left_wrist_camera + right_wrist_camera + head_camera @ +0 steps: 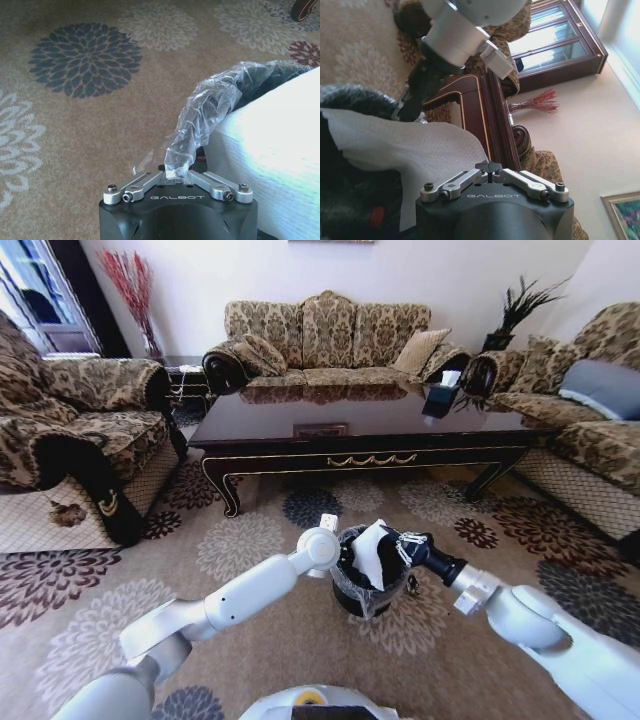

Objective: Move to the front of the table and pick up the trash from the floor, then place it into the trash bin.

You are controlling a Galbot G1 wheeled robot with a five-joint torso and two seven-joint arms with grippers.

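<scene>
- The left tool [345, 552] hangs at the near-left rim of the bin [350, 597], which stands on the patterned carpet [240, 540] in front of the table [360, 425]. In its wrist view the left tool [176, 175] is closed together on a bunched edge of the bin's clear liner [200, 125], which trails up to the bin's rim beside the white paper [275, 145].
- The liner looks like thin crinkled film: almost weightless, limp, and slick. I judge it would slide out of a loose pinch, so the bunched, doubled part is the best place to hold it.
- The white paper [368, 552] stands up out of the bin mouth, tilted, between the two tools. It looks soft, light and easy to tear, with a quilted surface that grips well. A pinch on a folded edge would serve better than one on a single thin corner.
- The right tool [398, 545] reaches in from the right at the paper's upper edge. Seen from its own wrist, the right tool [489, 175] has its fingertips drawn together, with the paper [415, 145] lying just beyond them. Whether a fold is caught between them I cannot tell.
- The bin's black inside [355, 100] shows behind the paper, and the left arm's tool sits at the near-left rim.
- The white paper is at the bin, not fully inside by my reading.
</scene>
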